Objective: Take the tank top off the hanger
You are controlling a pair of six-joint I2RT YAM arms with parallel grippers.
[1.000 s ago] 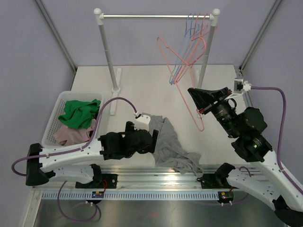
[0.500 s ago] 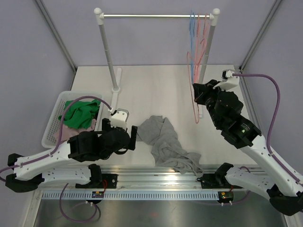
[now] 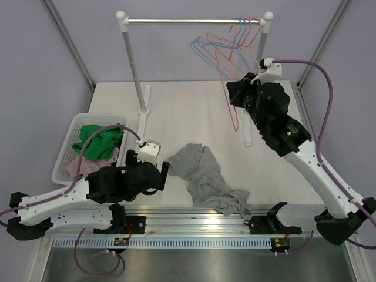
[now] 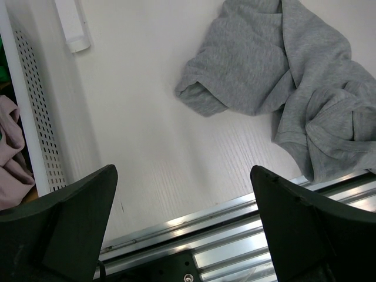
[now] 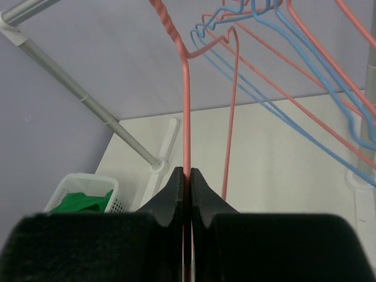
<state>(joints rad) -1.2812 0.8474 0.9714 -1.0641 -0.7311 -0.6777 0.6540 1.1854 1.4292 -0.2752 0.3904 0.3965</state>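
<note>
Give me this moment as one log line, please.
tank top: heaped on table | right fingers: shut on pink hanger | left fingers: open, empty

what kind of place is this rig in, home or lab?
Looks like a lab test cell staged for laundry, not a home: bare white table boxed in by plain purple panels, a small clothes rail with wire hangers, and a laundry basket.

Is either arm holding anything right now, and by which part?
The right gripper is shut on a pink hanger, pinching its straight wire below the twisted neck. The left gripper is open, holding nothing.
</note>
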